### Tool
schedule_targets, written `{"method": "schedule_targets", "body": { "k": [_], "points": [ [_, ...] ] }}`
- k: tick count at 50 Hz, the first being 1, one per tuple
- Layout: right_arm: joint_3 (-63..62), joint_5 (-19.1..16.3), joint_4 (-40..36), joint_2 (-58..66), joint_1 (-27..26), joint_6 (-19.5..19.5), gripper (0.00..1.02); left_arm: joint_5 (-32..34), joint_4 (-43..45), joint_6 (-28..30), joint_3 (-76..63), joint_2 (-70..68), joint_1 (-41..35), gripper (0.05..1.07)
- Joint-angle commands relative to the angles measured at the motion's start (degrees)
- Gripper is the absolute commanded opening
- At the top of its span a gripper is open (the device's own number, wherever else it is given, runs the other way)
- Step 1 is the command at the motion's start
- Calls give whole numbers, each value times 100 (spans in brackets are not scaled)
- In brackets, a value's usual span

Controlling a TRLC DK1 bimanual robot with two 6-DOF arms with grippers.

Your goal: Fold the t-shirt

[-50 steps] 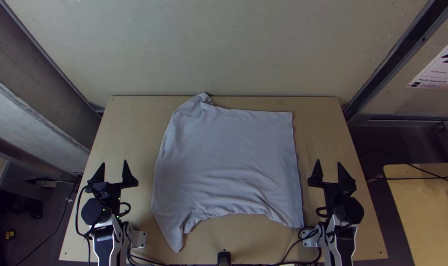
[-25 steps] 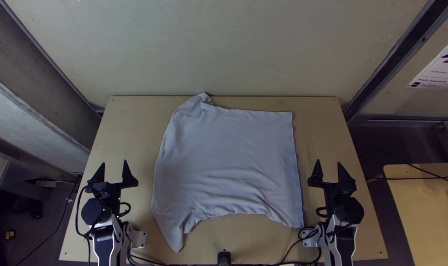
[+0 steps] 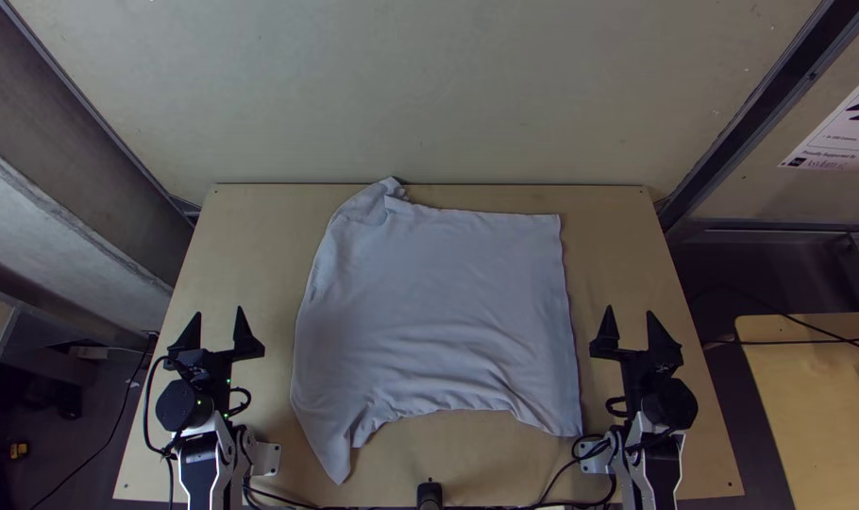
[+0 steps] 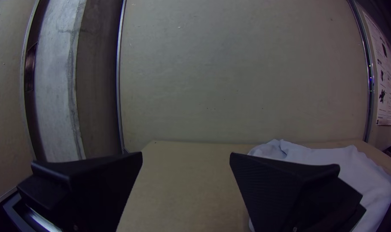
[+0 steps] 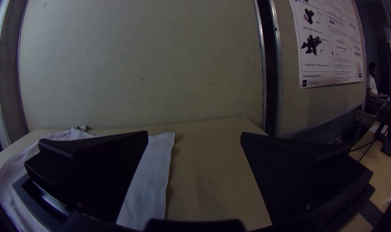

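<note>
Currently, the white t-shirt (image 3: 439, 312) is lying spread, slightly rumpled, across the middle of the wooden table (image 3: 250, 227). Both claws are standing with fingers apart, gripping nothing: the left gripper (image 3: 219, 331) beside one side, the right gripper (image 3: 630, 331) beside the other.

Poster (image 3: 845, 142) partly beyond top view's edge

Probably a robotics lab, 2 arms (image 3: 203, 463), wooden table (image 3: 250, 236), poster (image 5: 328, 47) on wall panel (image 5: 307, 107)
</note>
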Motion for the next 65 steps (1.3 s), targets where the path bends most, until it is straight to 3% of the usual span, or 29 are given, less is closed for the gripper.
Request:
{"method": "schedule_targets", "body": {
  "k": [1,17,29,47,65],
  "points": [
    [-45,13,-98,-34,138,-99,99,15,-121,-25,-230,-58,37,103],
    [667,48,465,89,-46,-143,99,32,511,142,183,-23,-60,103],
    [1915,48,869,1486,-11,-178,99,32,634,186,798,311,-420,103],
    [3796,48,1115,3350,-90,-187,99,24,1039,-95,2951,2930,-622,103],
    [5211,30,1115,4879,-126,-161,99,-504,960,-183,5272,5180,-1308,103]
  ]
}}
